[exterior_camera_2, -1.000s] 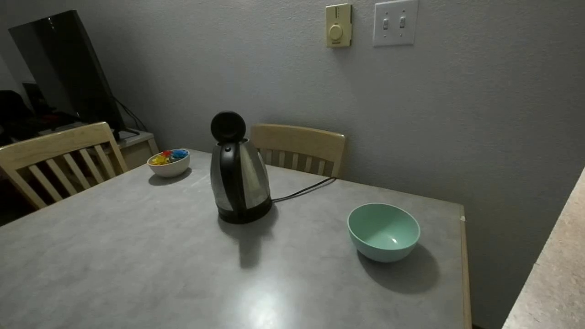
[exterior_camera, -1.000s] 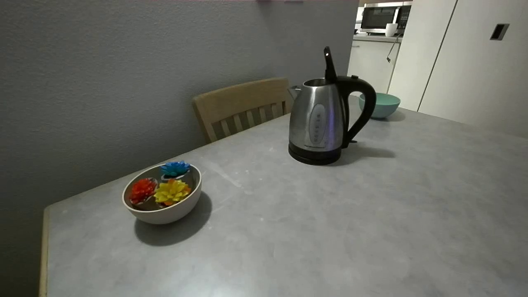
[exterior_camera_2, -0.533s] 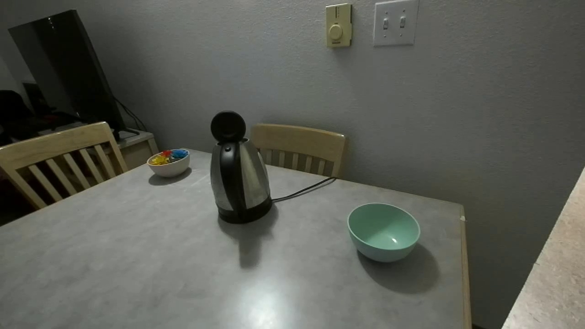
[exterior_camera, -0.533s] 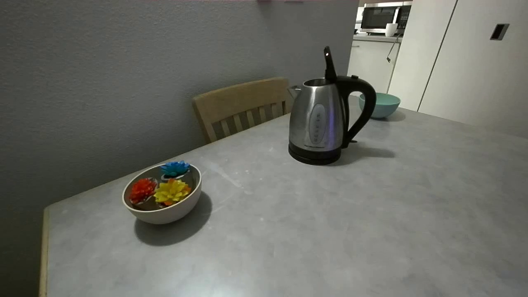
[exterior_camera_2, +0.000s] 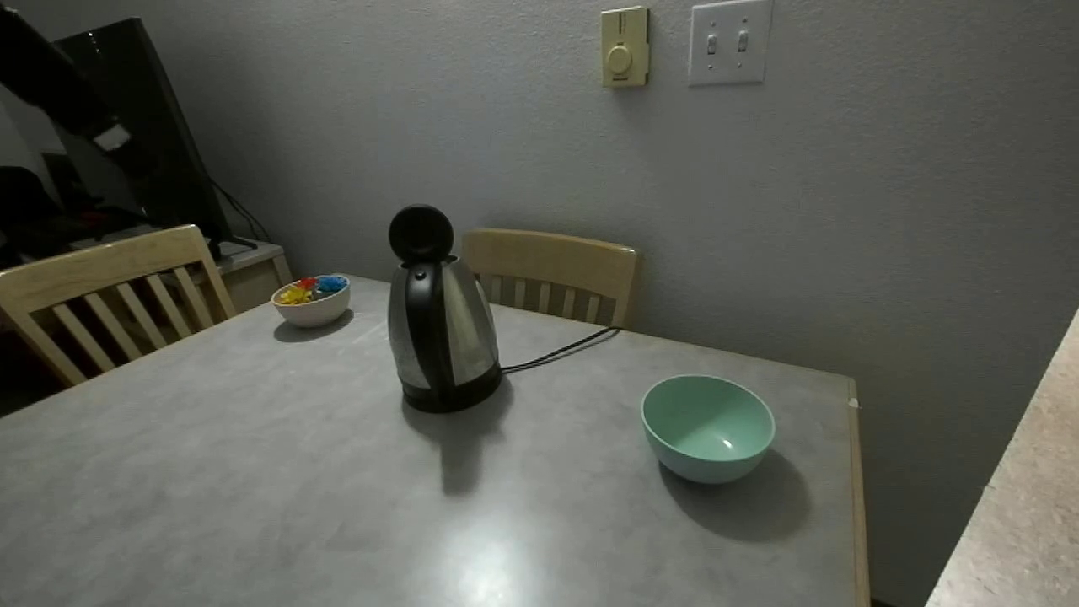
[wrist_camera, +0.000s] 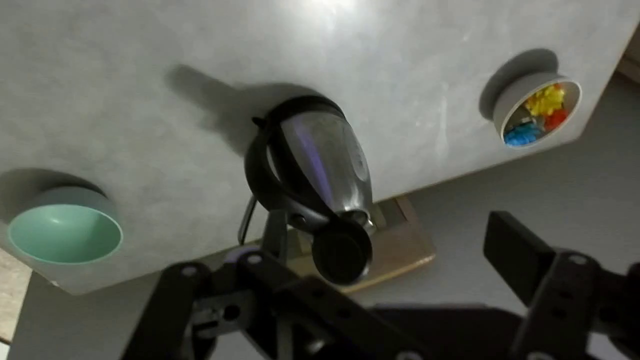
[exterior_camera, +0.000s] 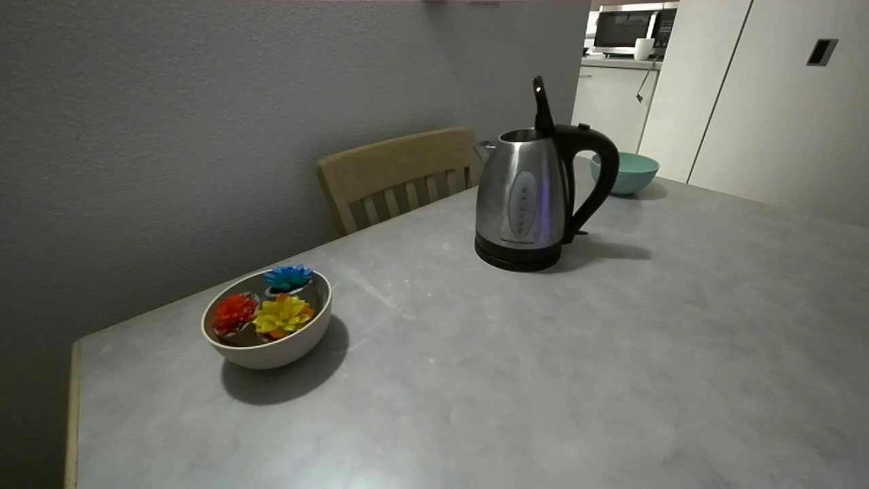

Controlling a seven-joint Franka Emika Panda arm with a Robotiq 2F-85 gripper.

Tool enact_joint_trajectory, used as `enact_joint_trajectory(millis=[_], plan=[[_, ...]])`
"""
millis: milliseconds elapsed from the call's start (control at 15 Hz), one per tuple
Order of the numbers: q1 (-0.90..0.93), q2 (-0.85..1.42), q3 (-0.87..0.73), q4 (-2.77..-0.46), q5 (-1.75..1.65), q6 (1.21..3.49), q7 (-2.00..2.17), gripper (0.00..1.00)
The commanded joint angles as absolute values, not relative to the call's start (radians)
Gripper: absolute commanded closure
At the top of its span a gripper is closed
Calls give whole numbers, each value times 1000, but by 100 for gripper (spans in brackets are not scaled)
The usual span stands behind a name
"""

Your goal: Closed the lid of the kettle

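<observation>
The steel kettle (exterior_camera: 519,197) with its black handle and base stands upright on the grey table, also seen in an exterior view (exterior_camera_2: 468,329) and in the wrist view (wrist_camera: 325,155). Its black round lid (exterior_camera: 542,105) is raised nearly upright at the handle side, and the mouth is uncovered. The lid shows as a dark disc in an exterior view (exterior_camera_2: 421,233) and in the wrist view (wrist_camera: 342,254). My gripper (wrist_camera: 395,245) is open and empty, its fingers wide apart. It is apart from the kettle. In an exterior view only a dark part of the arm (exterior_camera_2: 59,80) shows.
A white bowl (exterior_camera: 271,353) with colourful flowers stands near one table end. A green bowl (exterior_camera_2: 706,464) stands near the other end. A black cord (exterior_camera_2: 560,351) runs behind the kettle. A wooden chair (exterior_camera_2: 552,257) stands between the table and the grey wall.
A dark part of the arm has come into the upper left of an exterior view. The kettle, its raised lid and the bowls have not moved.
</observation>
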State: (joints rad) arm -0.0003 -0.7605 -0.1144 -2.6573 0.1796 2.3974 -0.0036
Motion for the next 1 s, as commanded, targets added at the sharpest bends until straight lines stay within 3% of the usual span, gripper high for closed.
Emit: enact_joint_trajectory(millis=[0, 67, 467, 933], plan=[[101, -622, -157, -2637, 313, 2680, -54, 0], [47, -702, -121, -2655, 256, 2565, -14, 0], [48, -673, -120, -2647, 244, 2588, -21, 0], [-92, -528, -12, -2359, -61, 2198, 68, 0]])
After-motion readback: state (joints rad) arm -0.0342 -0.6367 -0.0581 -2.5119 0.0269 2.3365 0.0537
